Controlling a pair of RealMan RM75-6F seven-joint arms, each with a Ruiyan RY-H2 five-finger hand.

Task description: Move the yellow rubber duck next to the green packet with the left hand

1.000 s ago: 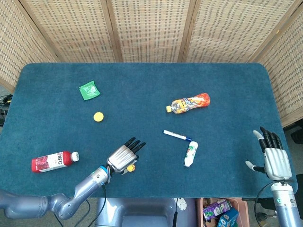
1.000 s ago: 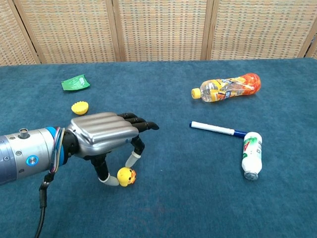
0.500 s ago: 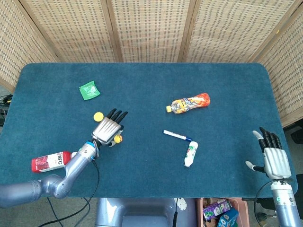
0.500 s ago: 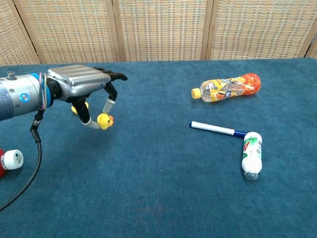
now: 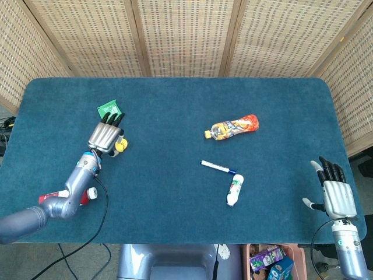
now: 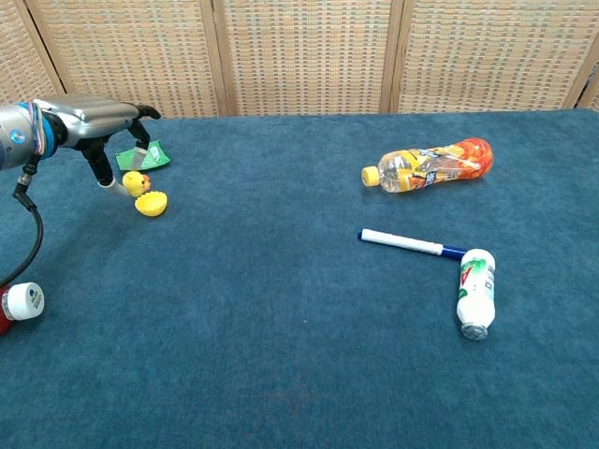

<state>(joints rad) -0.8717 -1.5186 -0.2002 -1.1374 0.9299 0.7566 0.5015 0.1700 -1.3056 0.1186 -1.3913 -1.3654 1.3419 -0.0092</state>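
My left hand [image 5: 105,135] [image 6: 94,117] pinches the yellow rubber duck [image 6: 135,182] between thumb and a finger, a little above the cloth. In the head view the duck [image 5: 122,143] peeks out at the hand's right side. The green packet [image 5: 108,108] [image 6: 150,156] lies just beyond the fingertips, partly covered by the hand. My right hand [image 5: 335,192] rests open near the table's right front edge, fingers spread, holding nothing.
A yellow cap [image 6: 151,203] lies just below the duck. A red juice bottle [image 6: 21,303] lies at the front left. An orange drink bottle [image 5: 233,126], a marker pen [image 5: 218,167] and a small white bottle [image 5: 235,190] lie right of centre on the blue table [image 5: 175,99].
My left hand has carried the duck from the front centre up and to the left, past the yellow cap, to just short of the green packet. The right hand has stayed put.
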